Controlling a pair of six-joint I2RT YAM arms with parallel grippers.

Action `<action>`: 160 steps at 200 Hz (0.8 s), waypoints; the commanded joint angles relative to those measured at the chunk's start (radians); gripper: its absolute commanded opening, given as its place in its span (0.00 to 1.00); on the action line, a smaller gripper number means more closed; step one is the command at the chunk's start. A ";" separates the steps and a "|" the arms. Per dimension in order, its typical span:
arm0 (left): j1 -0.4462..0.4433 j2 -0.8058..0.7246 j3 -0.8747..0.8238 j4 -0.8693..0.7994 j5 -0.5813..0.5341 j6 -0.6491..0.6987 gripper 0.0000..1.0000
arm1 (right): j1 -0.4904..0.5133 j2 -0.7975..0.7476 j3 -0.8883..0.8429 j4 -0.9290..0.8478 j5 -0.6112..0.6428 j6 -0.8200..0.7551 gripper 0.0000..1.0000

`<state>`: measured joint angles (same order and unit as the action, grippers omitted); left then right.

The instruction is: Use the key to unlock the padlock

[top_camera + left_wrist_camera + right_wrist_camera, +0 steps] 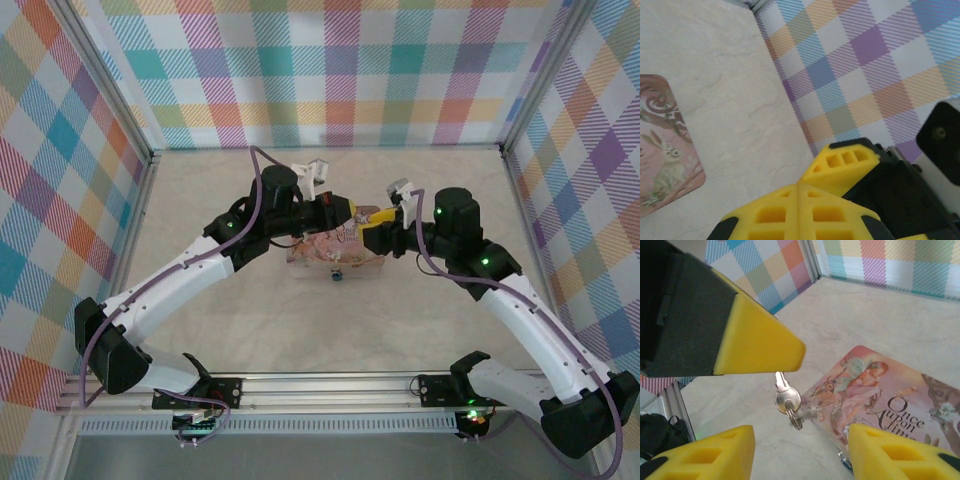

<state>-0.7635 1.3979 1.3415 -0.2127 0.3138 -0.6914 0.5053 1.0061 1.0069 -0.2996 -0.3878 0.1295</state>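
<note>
The pale, marble-veined desk (250, 320) is carrying a pink illustrated tin (340, 255), which is lying flat near the middle with its printed lid facing up; a tiny dark padlock (337, 275) is sitting at the tin's near edge, touching it; faint grey veins are running across the surrounding surface.

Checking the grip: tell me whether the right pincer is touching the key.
Apart. The right wrist view shows the key hanging between the fingers of the right pincer, a clear gap on each side.
</note>
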 commanded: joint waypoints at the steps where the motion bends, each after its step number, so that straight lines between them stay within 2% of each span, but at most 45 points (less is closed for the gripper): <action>1: -0.004 -0.026 0.029 -0.056 -0.039 0.079 0.00 | -0.003 -0.014 -0.014 0.025 0.036 0.058 0.59; 39: 0.006 -0.048 -0.010 -0.080 -0.038 0.133 0.00 | -0.066 0.033 -0.025 0.121 -0.117 0.237 0.56; 76: 0.011 -0.079 -0.076 0.031 0.002 0.118 0.00 | -0.124 0.064 -0.136 0.490 -0.316 0.531 0.51; 97: 0.010 -0.090 -0.112 0.101 0.030 0.083 0.00 | -0.123 0.085 -0.205 0.731 -0.360 0.696 0.52; 128: 0.010 -0.108 -0.157 0.183 0.049 0.035 0.00 | -0.123 0.097 -0.283 0.960 -0.356 0.836 0.53; 143: 0.011 -0.109 -0.160 0.196 0.049 0.027 0.00 | -0.121 0.110 -0.295 1.004 -0.365 0.870 0.51; 160: 0.010 -0.112 -0.163 0.210 0.047 0.021 0.00 | -0.112 0.120 -0.302 1.032 -0.381 0.886 0.44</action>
<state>-0.7570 1.3209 1.1870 -0.0864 0.3408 -0.6437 0.3817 1.1145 0.7181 0.5411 -0.7193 0.9150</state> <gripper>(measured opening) 0.050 0.480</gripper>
